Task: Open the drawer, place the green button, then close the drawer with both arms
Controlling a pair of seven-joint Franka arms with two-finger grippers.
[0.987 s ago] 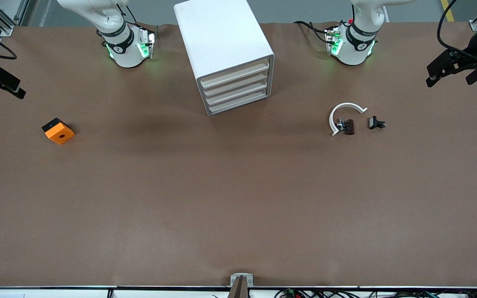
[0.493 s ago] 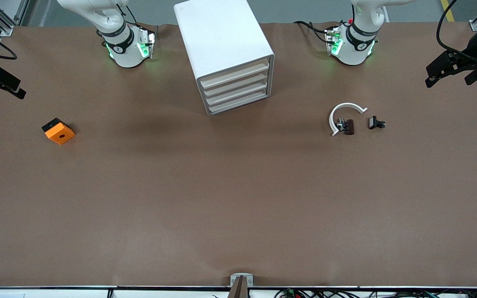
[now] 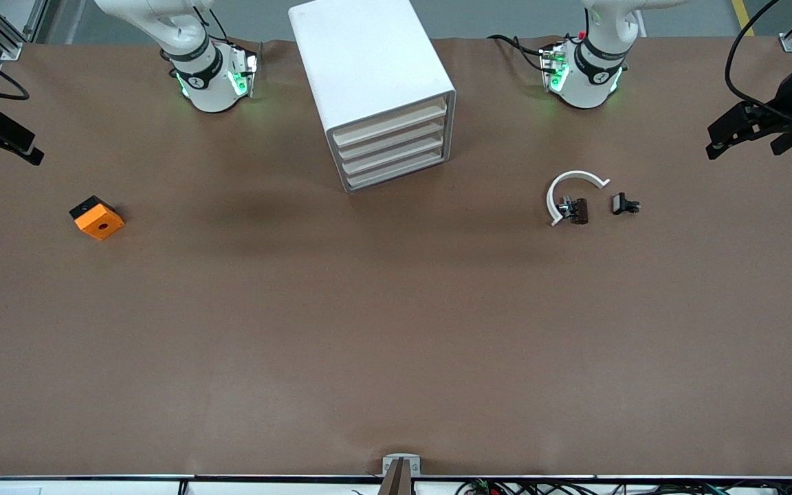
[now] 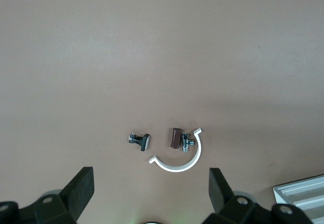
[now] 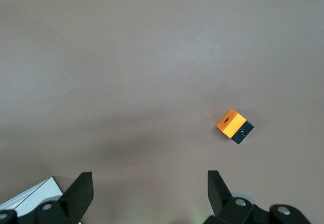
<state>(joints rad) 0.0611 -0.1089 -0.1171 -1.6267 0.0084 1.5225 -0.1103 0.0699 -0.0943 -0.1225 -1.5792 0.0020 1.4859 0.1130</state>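
The white cabinet (image 3: 368,62) stands between the two arm bases. All of its drawers are shut, and the drawer (image 3: 396,172) is the lowest cream front. No button shows in any view. My left gripper (image 3: 716,141) hangs open over the table edge at the left arm's end, empty (image 4: 152,188). My right gripper (image 3: 28,151) hangs open over the edge at the right arm's end, also empty (image 5: 150,188). Each wrist view catches a corner of the cabinet (image 4: 304,196) (image 5: 30,196).
An orange cube (image 3: 97,218) (image 5: 234,125) with a hole lies toward the right arm's end. Toward the left arm's end lie a white C-shaped ring (image 3: 571,180) (image 4: 177,163), a brown piece (image 3: 580,210) (image 4: 175,138) and a small black clip (image 3: 623,204) (image 4: 140,140).
My left gripper has shifted slightly over its end of the table. The right gripper and the things on the table have not moved.
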